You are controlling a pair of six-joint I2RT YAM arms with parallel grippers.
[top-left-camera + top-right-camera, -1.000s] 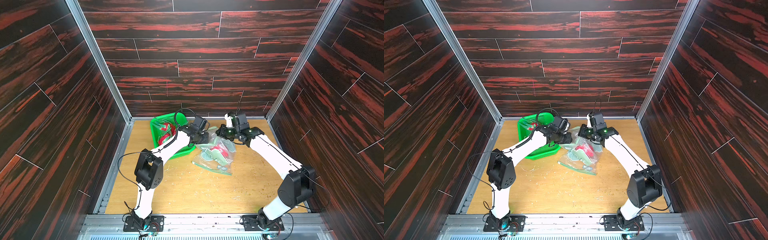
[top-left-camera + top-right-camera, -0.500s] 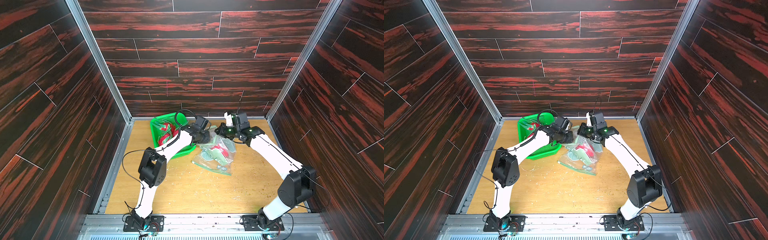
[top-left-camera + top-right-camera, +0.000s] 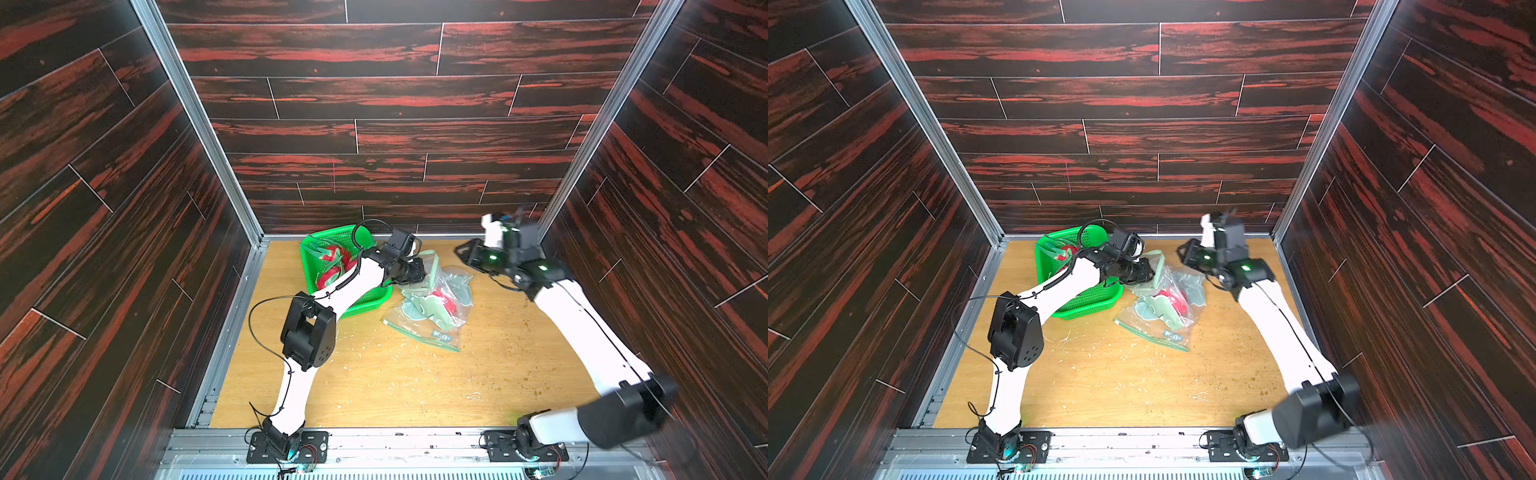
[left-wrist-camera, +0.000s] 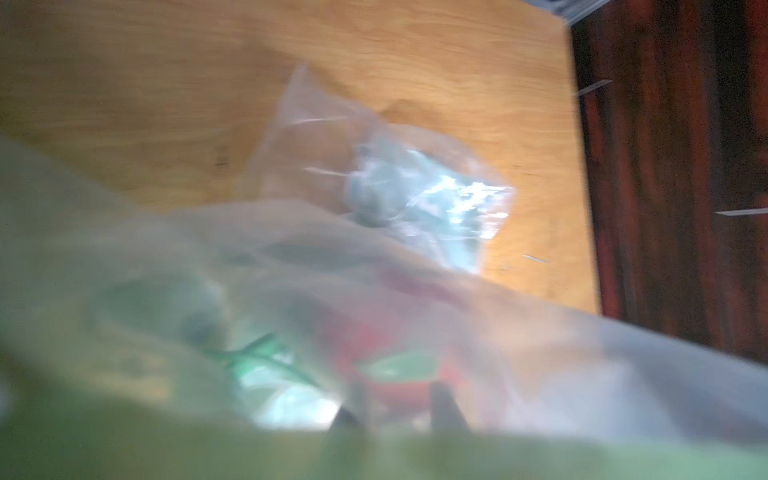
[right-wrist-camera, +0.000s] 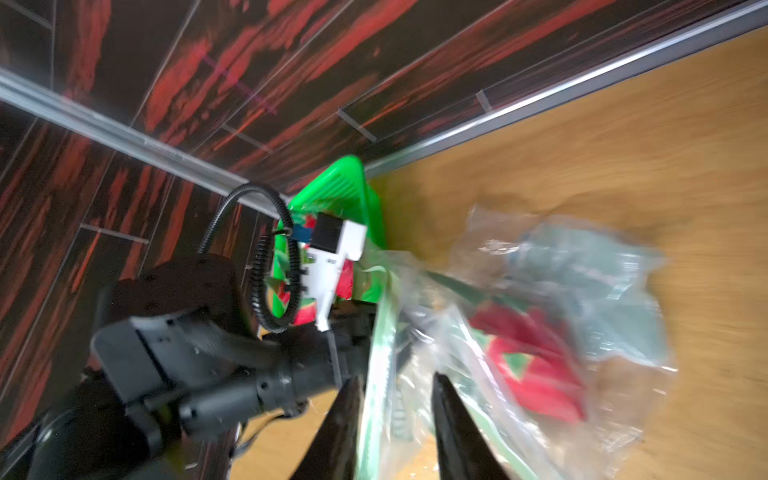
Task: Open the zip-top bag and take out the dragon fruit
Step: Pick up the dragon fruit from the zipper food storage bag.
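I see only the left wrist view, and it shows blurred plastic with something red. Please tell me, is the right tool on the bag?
Observer: No. The right tool is open, and in both top views it looks apart from the bag.
Operator: Is there any fruit outside this bag?
Observer: Yes, red dragon fruit shows in the green basket.
Operator: Where is that basket?
Observer: Right beside the bag, partly under the left arm.
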